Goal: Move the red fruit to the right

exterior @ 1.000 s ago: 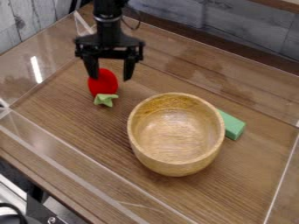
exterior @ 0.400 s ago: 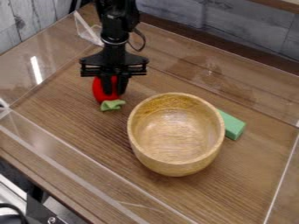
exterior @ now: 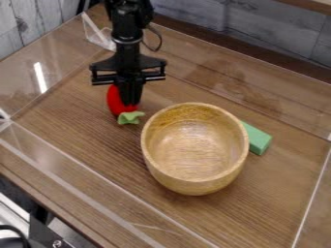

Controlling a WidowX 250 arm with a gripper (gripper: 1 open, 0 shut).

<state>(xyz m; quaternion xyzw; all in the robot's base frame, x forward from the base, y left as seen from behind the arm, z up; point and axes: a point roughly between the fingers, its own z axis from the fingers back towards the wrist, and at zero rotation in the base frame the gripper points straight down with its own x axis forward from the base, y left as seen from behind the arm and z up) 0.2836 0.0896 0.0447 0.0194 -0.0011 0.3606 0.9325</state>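
Observation:
The red fruit (exterior: 115, 101) is a small bright-red toy strawberry with a light green cap, lying on the wooden table left of the wooden bowl (exterior: 195, 146). My gripper (exterior: 127, 98) points straight down onto it, its black fingers shut on the strawberry's red body. The green cap sticks out below and to the right of the fingers. The fingers hide part of the fruit.
A flat green block (exterior: 258, 140) lies right behind the bowl's right side. Clear plastic walls (exterior: 39, 77) ring the wooden table top (exterior: 77, 155). A grey plank wall stands at the back.
The fingers stood wide open around the strawberry a second ago and have since closed on it. The hand dropped slightly and rolled a little.

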